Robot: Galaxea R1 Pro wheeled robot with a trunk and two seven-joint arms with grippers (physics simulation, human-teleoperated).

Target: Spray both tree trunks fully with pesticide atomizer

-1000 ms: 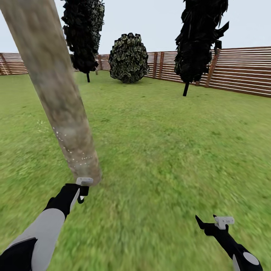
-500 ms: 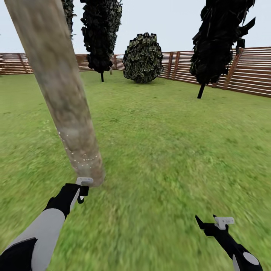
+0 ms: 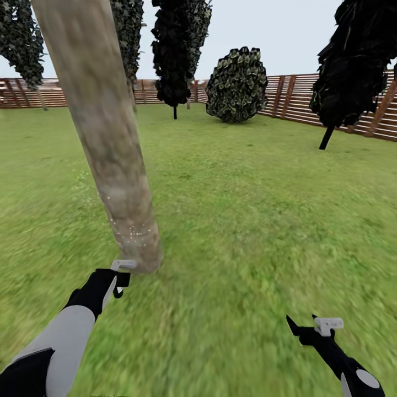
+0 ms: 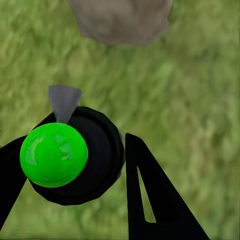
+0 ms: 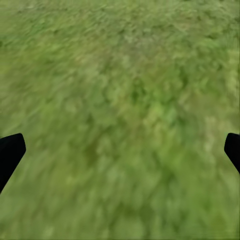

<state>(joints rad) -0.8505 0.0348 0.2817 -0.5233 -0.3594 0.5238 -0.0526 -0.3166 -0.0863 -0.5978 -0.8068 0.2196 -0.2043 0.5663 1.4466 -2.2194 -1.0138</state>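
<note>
Green-capped and dark-bodied, the atomizer [image 4: 67, 160] sits clamped between the two black fingers [image 4: 150, 195] of our left gripper [image 3: 120, 275]. In the left wrist view its bright green top faces the camera and a small grey nozzle juts from it toward the base of the trunk [image 3: 107, 132]. From the head view the bottle itself is too small to make out; we see only the pale tip of the gripper, held low and just beside the foot of the trunk, at the end of our grey and black left arm [image 3: 60, 336].

White specks of pesticide [image 3: 132, 231] dot the lowest part of the trunk, just above the grass. The trunk is thick, grey-brown and mottled, and it leans up and away to the left, running out of the top of the view.

Our right gripper [image 3: 317, 326] hangs over bare lawn, well apart from the trunk. Its fingers stand wide apart at the two edges of the right wrist view, with nothing between them but grass [image 5: 120, 120].

Around us the lawn [image 3: 264, 209] spreads out to a brown slatted fence [image 3: 298, 99]. Near the fence stand thin-trunked dark-leaved trees, one left of centre [image 3: 173, 49] and one at the far right [image 3: 358, 60], with a rounded bush [image 3: 237, 85] between them. Pale sky [image 3: 275, 27] shows above.
</note>
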